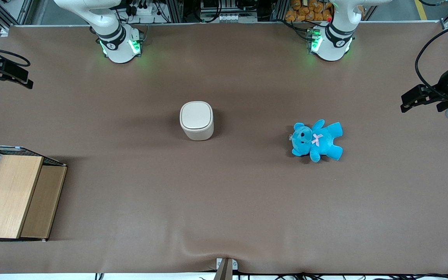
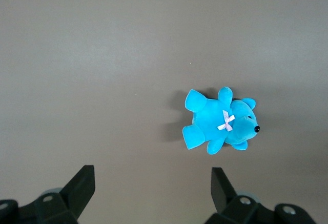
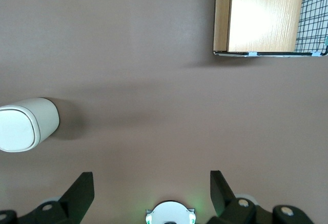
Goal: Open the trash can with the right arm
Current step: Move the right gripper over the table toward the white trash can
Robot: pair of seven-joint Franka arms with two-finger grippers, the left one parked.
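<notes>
Bin (image 1: pixel 196 120) stands upright mid-table on the brown cloth (image 1: pixel 130 202), lid (image 1: pixel 196 115) flat and closed, nothing touching it. Right arm (image 1: pixel 107 23) has its base at the table edge farthest from the front camera; its gripper (image 1: pixel 4 74) hangs high over the working arm's end of the table, well apart from the bin. In the wrist view the gripper (image 3: pixel 151 190) has its fingers (image 3: pixel 81 190) spread wide apart with nothing between them, just bare cloth below; the bin (image 3: pixel 24 124) shows there too, off to one side and lid closed. Blue teddy (image 1: pixel 316 140) lies on its back toward the parked arm's end, well apart from the bin, pink bow on its chest. Wire-and-wood basket (image 1: pixel 12 194) sits at the working arm's end, nearer the front camera than the bin; the wrist view catches its wood panel and mesh (image 3: pixel 266 16).
</notes>
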